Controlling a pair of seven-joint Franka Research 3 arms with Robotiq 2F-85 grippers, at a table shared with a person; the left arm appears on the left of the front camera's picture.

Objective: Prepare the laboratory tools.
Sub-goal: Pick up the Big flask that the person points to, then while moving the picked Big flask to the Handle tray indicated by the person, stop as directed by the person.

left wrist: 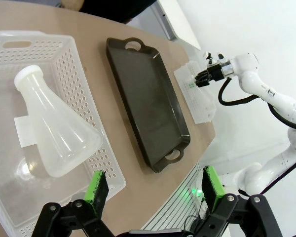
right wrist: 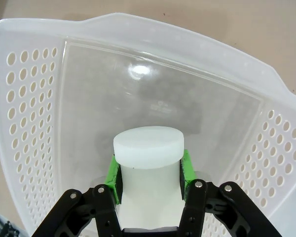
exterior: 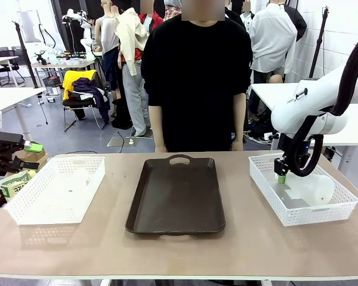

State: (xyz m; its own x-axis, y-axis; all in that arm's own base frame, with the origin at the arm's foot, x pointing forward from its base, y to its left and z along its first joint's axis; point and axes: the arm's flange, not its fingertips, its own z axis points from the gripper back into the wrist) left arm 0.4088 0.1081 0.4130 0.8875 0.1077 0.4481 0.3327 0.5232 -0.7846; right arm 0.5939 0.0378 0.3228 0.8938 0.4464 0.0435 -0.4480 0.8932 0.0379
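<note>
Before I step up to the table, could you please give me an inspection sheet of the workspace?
Surface: table, tan top, nothing spilled.
Job's things: left flask lies on its side in the left basket; right flask is in the right basket.
Clutter: dark tray at centre, between the baskets.
Pincers: left pincer open, apart from the left flask; right pincer shut on the right flask's neck.
Cables: black hose along the right arm.
Surroundings: person at the far edge.
</note>
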